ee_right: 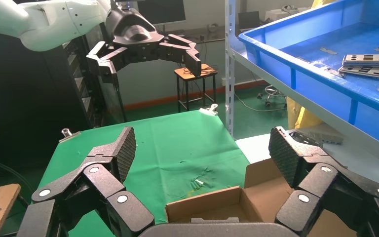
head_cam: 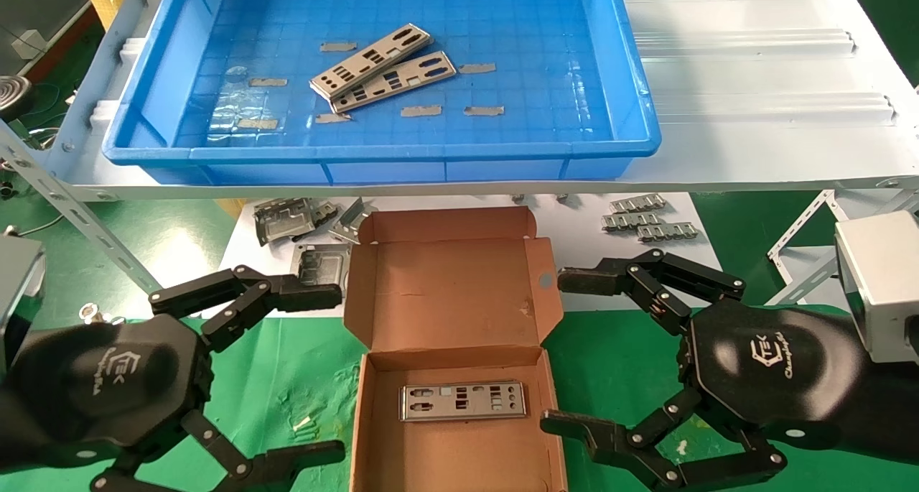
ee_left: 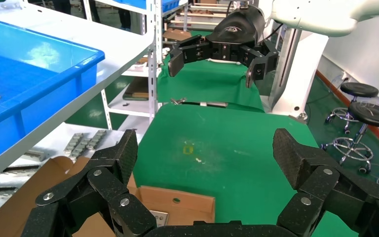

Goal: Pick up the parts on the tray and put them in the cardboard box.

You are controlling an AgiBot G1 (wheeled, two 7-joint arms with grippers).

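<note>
- A green cloth covers the low table.
- The open cardboard box rests on the cloth.
- A white sheet lies behind the box, carrying folded grey metal frames on the left and small grey brackets on the right.
- A white shelf above carries the blue tray.

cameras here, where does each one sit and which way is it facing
Head view: on the robot's head, looking forward and down at the bright-blue plastic tray and the open brown cardboard box; left gripper and right gripper flank the box, jaws open.
Left wrist view: on the left wrist, looking across the green mat to the right gripper; its own left gripper frames the picture.
Right wrist view: mirrors it, right gripper near, left gripper beyond.
Shared: all three show the tray and box.
</note>
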